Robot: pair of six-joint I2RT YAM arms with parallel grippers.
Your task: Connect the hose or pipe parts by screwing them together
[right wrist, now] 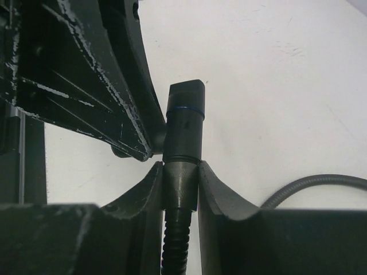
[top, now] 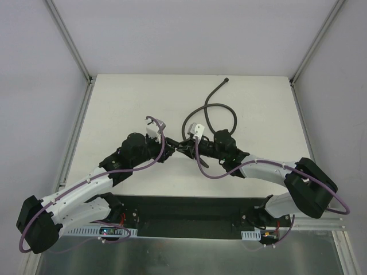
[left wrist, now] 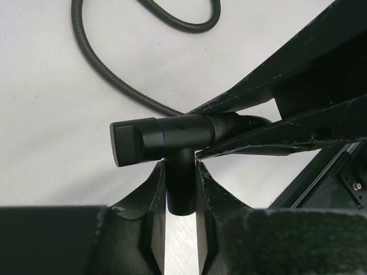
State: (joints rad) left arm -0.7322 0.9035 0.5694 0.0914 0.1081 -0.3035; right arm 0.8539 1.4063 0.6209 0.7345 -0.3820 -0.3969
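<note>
The small black T-shaped fitting (left wrist: 172,137) is held well above the table between the two arms (top: 184,144). My left gripper (left wrist: 180,169) is shut on its threaded stem, a finger on each side. My right gripper (right wrist: 181,169) is shut on the conical end piece (right wrist: 181,186) of the dark-grey hose, which sits butted against one arm of the fitting (right wrist: 184,126). The rest of the hose (top: 221,106) loops over the table behind the grippers, and its free knobbed end (top: 226,81) lies near the far edge. The joint shows between the right gripper's fingers (left wrist: 275,137) in the left wrist view.
The white table (top: 132,97) is bounded by metal frame posts (top: 74,51) at the back corners. A dark base plate (top: 189,215) lies along the near edge by the arm bases. Purple cables (top: 143,166) run along both arms.
</note>
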